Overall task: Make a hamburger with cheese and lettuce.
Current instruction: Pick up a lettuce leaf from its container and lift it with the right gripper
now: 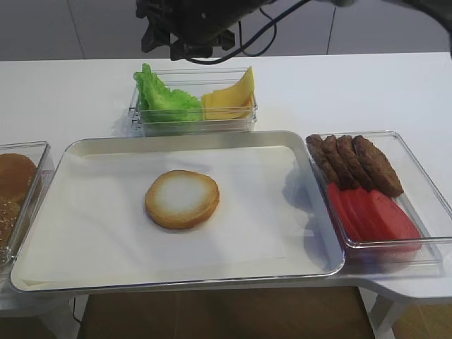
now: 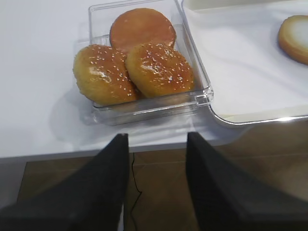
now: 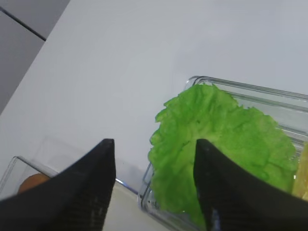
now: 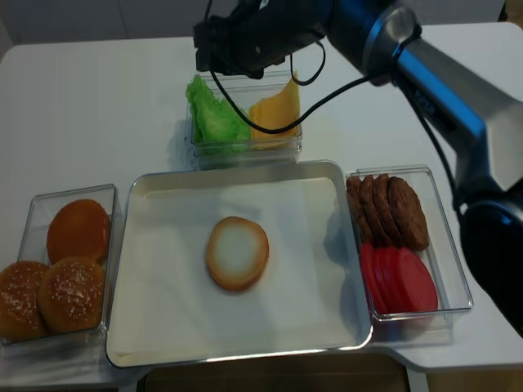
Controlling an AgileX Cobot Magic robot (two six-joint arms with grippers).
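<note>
Hovering over the back bin, your right tool [image 3: 154, 187] has its jaws spread, nothing between them, lined up on the lettuce [image 3: 216, 149]; I judge this a pick approach. The lettuce stands upright against the bin's left end, beside the cheese [image 1: 229, 95], which leaves its frilly edge free for a pinch. The bun [image 1: 182, 198] lies cut face up, bare, mid-tray [image 1: 85, 145] on the table [image 1: 70, 92], ready for fillings. Your left tool [image 2: 156, 159] is released too, parked off the table edge near the spare buns [image 2: 130, 67], clear of the work.
</note>
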